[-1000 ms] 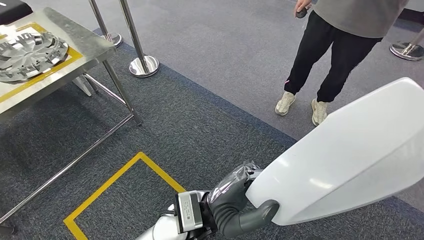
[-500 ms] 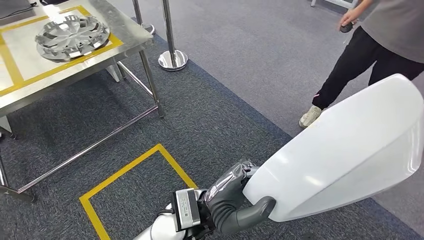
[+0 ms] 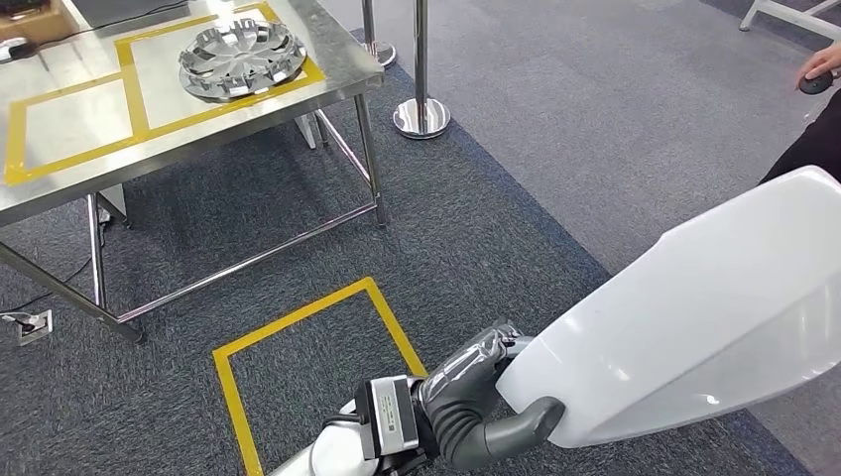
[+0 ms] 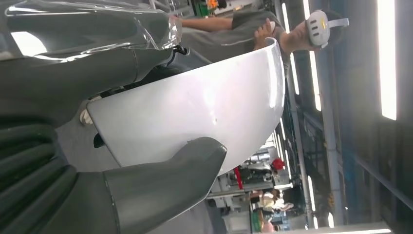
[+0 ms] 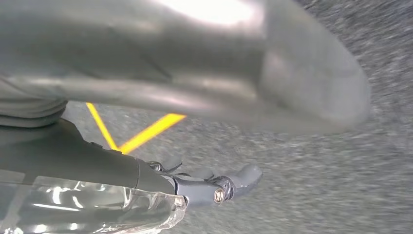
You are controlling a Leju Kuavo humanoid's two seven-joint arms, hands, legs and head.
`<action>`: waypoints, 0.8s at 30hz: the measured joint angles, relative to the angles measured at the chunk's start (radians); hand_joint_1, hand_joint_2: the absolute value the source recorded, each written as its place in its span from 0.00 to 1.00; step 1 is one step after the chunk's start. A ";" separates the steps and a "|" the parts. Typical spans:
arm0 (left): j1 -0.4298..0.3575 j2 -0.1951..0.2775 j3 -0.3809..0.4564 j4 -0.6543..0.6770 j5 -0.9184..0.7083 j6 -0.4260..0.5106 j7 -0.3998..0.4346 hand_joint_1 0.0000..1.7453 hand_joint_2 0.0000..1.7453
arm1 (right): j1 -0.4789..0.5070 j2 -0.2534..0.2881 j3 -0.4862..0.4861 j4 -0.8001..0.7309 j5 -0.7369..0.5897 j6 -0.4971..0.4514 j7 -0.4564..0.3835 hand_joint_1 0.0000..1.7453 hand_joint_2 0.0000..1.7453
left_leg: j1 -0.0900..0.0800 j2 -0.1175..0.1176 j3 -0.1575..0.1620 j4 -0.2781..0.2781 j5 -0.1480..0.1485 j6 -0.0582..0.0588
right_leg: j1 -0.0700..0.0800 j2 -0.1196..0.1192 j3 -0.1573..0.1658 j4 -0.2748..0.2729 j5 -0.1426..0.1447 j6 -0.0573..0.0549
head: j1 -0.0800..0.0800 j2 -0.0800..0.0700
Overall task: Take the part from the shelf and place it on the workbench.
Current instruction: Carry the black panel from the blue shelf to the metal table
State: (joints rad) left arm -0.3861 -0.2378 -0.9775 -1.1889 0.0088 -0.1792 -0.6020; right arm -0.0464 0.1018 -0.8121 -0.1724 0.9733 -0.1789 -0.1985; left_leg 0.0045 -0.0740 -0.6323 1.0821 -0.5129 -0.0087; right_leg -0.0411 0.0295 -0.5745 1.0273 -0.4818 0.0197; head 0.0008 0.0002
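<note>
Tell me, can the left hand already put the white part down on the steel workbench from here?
Probably not yet. The left hand holds the white part over the carpet, and the workbench stands well apart, ahead to the left.

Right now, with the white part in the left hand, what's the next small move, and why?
Probably keep turning and stepping left toward the steel workbench, part held steady. The left hand grips the white part over carpet, well short of the bench. One taped box holds a wheel cover; the next one looks free. A person's hand is close on the right, so swing gently.
</note>
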 joint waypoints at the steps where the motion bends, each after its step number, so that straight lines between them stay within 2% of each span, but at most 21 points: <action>1: -0.001 0.000 0.000 0.001 0.000 0.000 0.000 1.00 1.00 | 0.001 -0.001 0.000 0.000 0.000 0.000 0.000 0.00 0.00 | -0.002 0.034 -0.032 0.063 -0.030 -0.003 | 0.003 -0.013 0.001 0.000 -0.002 -0.004 | -0.007 0.000; 3: 0.000 0.000 0.000 0.004 0.000 0.000 0.001 1.00 1.00 | 0.005 -0.001 -0.001 0.000 0.000 0.000 0.000 0.00 0.00 | -0.001 0.062 -0.101 0.192 -0.077 -0.005 | 0.008 -0.044 0.001 0.000 -0.004 -0.009 | -0.013 0.000; 4: 0.000 0.000 0.000 0.006 0.000 0.000 0.001 1.00 1.00 | 0.005 -0.001 -0.001 0.000 0.001 0.000 0.000 0.00 0.00 | -0.001 0.065 -0.117 0.219 -0.077 -0.004 | 0.010 -0.058 0.002 0.000 -0.005 -0.010 | -0.014 0.000; 5: 0.000 0.000 0.000 0.008 0.000 0.000 0.001 1.00 1.00 | 0.004 -0.001 -0.002 0.000 0.001 0.000 0.000 0.00 0.00 | -0.001 0.067 -0.112 0.204 -0.058 -0.002 | 0.012 -0.072 0.003 0.000 -0.006 -0.010 | -0.015 0.000; 6: 0.000 0.000 0.000 0.008 0.000 0.000 0.001 1.00 1.00 | 0.002 -0.001 -0.002 0.000 0.001 0.000 0.000 0.00 0.00 | -0.003 0.074 -0.084 0.150 -0.026 0.003 | 0.014 -0.083 0.006 0.000 -0.008 -0.010 | -0.016 0.000; 7: -0.001 0.000 0.000 0.009 0.000 0.000 0.001 1.00 1.00 | 0.001 0.000 -0.002 0.000 0.001 0.000 0.000 0.00 0.00 | -0.007 0.091 -0.043 0.075 0.007 0.011 | 0.015 -0.094 0.009 0.000 -0.009 -0.010 | -0.018 0.000; 8: -0.002 0.000 0.000 0.009 0.000 0.000 0.001 1.00 1.00 | 0.000 0.001 -0.002 0.000 0.001 0.000 0.000 0.00 0.00 | -0.013 0.112 -0.007 0.007 0.028 0.018 | 0.019 -0.104 0.012 0.000 -0.012 -0.007 | -0.019 0.000; 9: -0.004 -0.001 0.001 0.009 0.000 0.000 0.001 1.00 1.00 | 0.000 0.002 -0.002 0.000 0.001 0.000 0.000 0.00 0.00 | -0.019 0.129 0.019 -0.041 0.039 0.025 | 0.021 -0.113 0.014 0.000 -0.015 -0.004 | -0.019 0.000; 10: -0.005 -0.002 0.001 0.009 0.000 0.000 0.001 1.00 1.00 | 0.000 0.002 -0.002 0.000 0.001 0.000 0.000 0.00 0.00 | -0.025 0.138 0.031 -0.065 0.039 0.029 | 0.022 -0.123 0.017 -0.001 -0.017 0.001 | -0.019 0.000; 12: -0.006 -0.003 0.002 0.009 -0.001 0.000 0.002 1.00 1.00 | -0.002 0.004 -0.002 0.000 0.001 0.000 0.000 0.00 0.00 | -0.027 0.121 0.034 -0.074 0.038 0.036 | 0.022 -0.142 0.024 -0.007 -0.019 0.010 | -0.019 0.000; 13: -0.006 -0.003 0.002 0.009 -0.001 0.000 0.002 1.00 1.00 | -0.003 0.005 -0.002 0.000 0.001 0.000 0.000 0.00 0.00 | -0.024 0.110 0.039 -0.080 0.042 0.040 | 0.021 -0.138 0.028 -0.006 -0.023 0.016 | -0.019 0.000; 15: -0.008 -0.007 0.003 0.010 -0.003 0.000 0.003 1.00 1.00 | -0.005 0.006 -0.002 0.000 0.001 0.000 0.000 0.00 0.00 | -0.015 0.090 0.051 -0.090 0.050 0.049 | 0.019 -0.094 0.010 0.044 -0.055 0.024 | -0.015 0.000; 16: -0.009 -0.009 0.002 0.012 -0.004 0.000 0.004 1.00 1.00 | -0.004 0.005 -0.003 0.000 0.001 0.000 0.000 0.00 0.00 | -0.012 0.079 0.052 -0.092 0.052 0.051 | 0.017 -0.065 -0.017 0.102 -0.084 0.028 | -0.009 0.000; 17: -0.010 -0.012 0.002 0.014 -0.004 -0.001 0.004 1.00 1.00 | -0.002 0.003 -0.004 0.000 0.001 0.000 0.000 0.00 0.00 | -0.011 0.067 0.053 -0.092 0.052 0.052 | 0.017 -0.047 -0.052 0.173 -0.115 0.031 | -0.003 0.000; 18: -0.010 -0.012 0.002 0.017 -0.004 -0.001 0.004 1.00 1.00 | 0.000 0.002 -0.006 0.000 0.001 0.000 0.000 0.00 0.00 | -0.010 0.053 0.053 -0.091 0.052 0.053 | 0.016 -0.040 -0.086 0.237 -0.136 0.034 | 0.002 0.000; 19: -0.010 -0.012 0.002 0.020 -0.004 -0.001 0.005 1.00 1.00 | 0.002 0.000 -0.008 0.000 0.001 0.000 0.000 0.00 0.00 | -0.010 0.039 0.053 -0.091 0.051 0.052 | 0.016 -0.038 -0.111 0.275 -0.141 0.036 | 0.006 0.000; 20: -0.010 -0.012 0.002 0.022 -0.004 -0.001 0.005 1.00 1.00 | 0.003 0.000 -0.010 0.000 0.002 0.000 0.000 0.00 0.00 | -0.009 0.024 0.054 -0.090 0.050 0.051 | 0.014 -0.037 -0.116 0.270 -0.123 0.037 | 0.008 0.000; 21: -0.010 -0.012 0.002 0.024 -0.004 -0.001 0.006 1.00 1.00 | 0.003 0.000 -0.011 0.000 0.002 -0.001 0.000 0.00 0.00 | -0.006 0.009 0.056 -0.088 0.048 0.048 | 0.012 -0.033 -0.101 0.224 -0.087 0.039 | 0.009 0.000; 22: -0.010 -0.013 0.002 0.025 -0.004 -0.001 0.006 1.00 1.00 | 0.003 -0.001 -0.011 0.000 0.003 -0.001 0.000 0.00 0.00 | -0.004 -0.006 0.056 -0.083 0.044 0.043 | 0.008 -0.020 -0.073 0.151 -0.046 0.041 | 0.010 0.000; 23: -0.011 -0.014 0.003 0.026 -0.004 -0.001 0.006 1.00 1.00 | 0.003 -0.001 -0.011 0.000 0.004 -0.001 0.000 0.00 0.00 | -0.003 -0.019 0.054 -0.076 0.040 0.036 | 0.003 0.003 -0.044 0.082 -0.017 0.045 | 0.014 0.000; 24: -0.012 -0.015 0.003 0.027 -0.003 -0.002 0.006 1.00 1.00 | 0.002 0.000 -0.011 0.000 0.005 -0.001 0.000 0.00 0.00 | -0.003 -0.032 0.049 -0.069 0.036 0.030 | -0.001 0.023 -0.023 0.033 -0.001 0.044 | 0.017 0.000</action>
State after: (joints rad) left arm -0.3980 -0.2528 -0.9749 -1.1624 0.0053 -0.1807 -0.5955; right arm -0.0440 0.1016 -0.8231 -0.1724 0.9785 -0.1799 -0.1985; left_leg 0.0019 -0.1058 -0.5837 1.0133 -0.4765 0.0216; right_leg -0.0420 0.0520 -0.5974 1.0608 -0.4831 0.0635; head 0.0175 0.0000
